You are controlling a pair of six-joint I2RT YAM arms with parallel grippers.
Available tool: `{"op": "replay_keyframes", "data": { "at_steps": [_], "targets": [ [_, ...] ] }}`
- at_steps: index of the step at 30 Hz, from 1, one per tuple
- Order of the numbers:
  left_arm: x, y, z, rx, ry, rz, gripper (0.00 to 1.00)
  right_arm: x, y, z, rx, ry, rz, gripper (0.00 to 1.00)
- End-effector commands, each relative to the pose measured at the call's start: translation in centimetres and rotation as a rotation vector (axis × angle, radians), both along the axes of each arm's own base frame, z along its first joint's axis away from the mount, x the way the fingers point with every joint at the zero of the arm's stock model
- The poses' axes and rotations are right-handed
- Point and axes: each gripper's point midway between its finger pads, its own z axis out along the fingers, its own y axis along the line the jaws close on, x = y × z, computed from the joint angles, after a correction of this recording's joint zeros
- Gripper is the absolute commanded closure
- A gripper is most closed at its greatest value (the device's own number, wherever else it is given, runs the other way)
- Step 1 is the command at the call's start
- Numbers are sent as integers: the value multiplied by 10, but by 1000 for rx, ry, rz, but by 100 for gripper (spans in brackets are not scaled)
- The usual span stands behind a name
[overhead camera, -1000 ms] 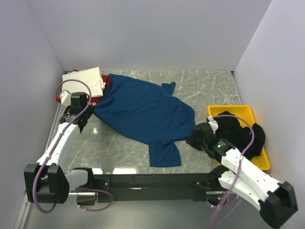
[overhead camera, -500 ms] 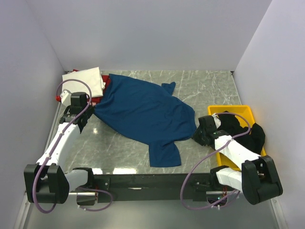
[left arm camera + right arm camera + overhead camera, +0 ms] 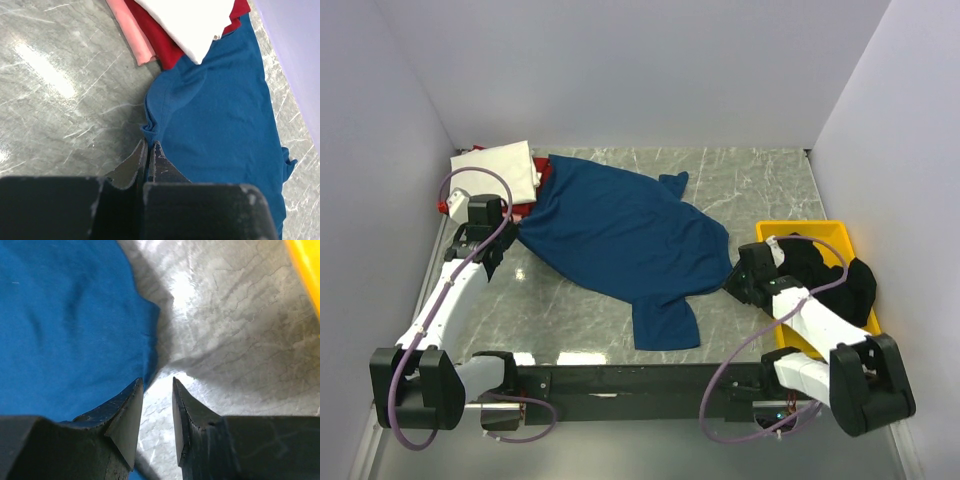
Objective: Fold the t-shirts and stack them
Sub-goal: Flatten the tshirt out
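Observation:
A dark blue t-shirt (image 3: 620,235) lies spread across the marble table, plain side up. My left gripper (image 3: 508,240) is shut on its left edge (image 3: 150,131), and blue cloth sits between the jaws in the left wrist view (image 3: 148,145). My right gripper (image 3: 732,282) is open and empty just off the shirt's right edge (image 3: 145,340), low over bare marble. A folded cream t-shirt (image 3: 498,170) lies on a red one (image 3: 525,207) at the back left. A black t-shirt (image 3: 825,275) is heaped in the yellow tray.
The yellow tray (image 3: 830,232) stands at the right edge, close behind my right gripper; its corner shows in the right wrist view (image 3: 306,270). A pink fold (image 3: 132,31) shows under the red shirt. Walls close in the table on three sides.
My right arm has come down a little, keeping its gripper at the shirt's right edge. The left gripper and the shirt have not moved.

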Motion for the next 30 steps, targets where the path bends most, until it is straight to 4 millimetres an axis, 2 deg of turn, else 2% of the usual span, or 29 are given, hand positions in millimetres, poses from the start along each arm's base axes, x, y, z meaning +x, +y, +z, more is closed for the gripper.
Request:
{"op": "replay_keyframes", "data": {
  "at_steps": [1, 3, 5, 8, 9, 10, 11, 18, 21, 25, 26, 27, 29, 30],
  "targets": [
    [3, -2, 10, -5, -43, -16, 99, 16, 1, 4, -10, -19, -2, 63],
    [4, -3, 9, -8, -40, -17, 99, 18, 0, -1, -18, 0, -2, 64],
    [4, -3, 9, -7, -37, -21, 99, 19, 1, -3, -17, 14, -2, 70],
    [3, -1, 10, 3, -34, -17, 99, 26, 2, 5, -18, 15, -3, 86],
    [2, -1, 10, 6, -36, -16, 99, 33, 1, 15, -24, -5, -10, 89],
    [2, 0, 11, 10, -33, -16, 99, 37, -2, 20, -40, -13, -13, 97],
    [1, 0, 12, 13, -36, -17, 99, 37, -5, 21, -53, -1, -19, 100],
    [-1, 3, 19, 33, -38, -18, 99, 61, -43, 58, -126, -39, -91, 100],
    [0, 2, 16, 33, -27, -22, 99, 70, -51, 67, -128, -51, -102, 99],
    [0, 3, 17, 42, -27, -22, 99, 71, -38, 70, -79, -53, -38, 94],
    [0, 3, 17, 43, -25, -23, 99, 67, -27, 69, -37, -61, 3, 92],
    [0, 3, 18, 45, -26, -23, 99, 56, -24, 59, -28, -44, 15, 86],
    [1, 3, 17, 41, -26, -26, 99, 44, -7, 62, -5, -74, 69, 78],
    [1, 2, 18, 37, -28, -28, 99, 31, -2, 51, -3, -53, 88, 74]
  ]
}}
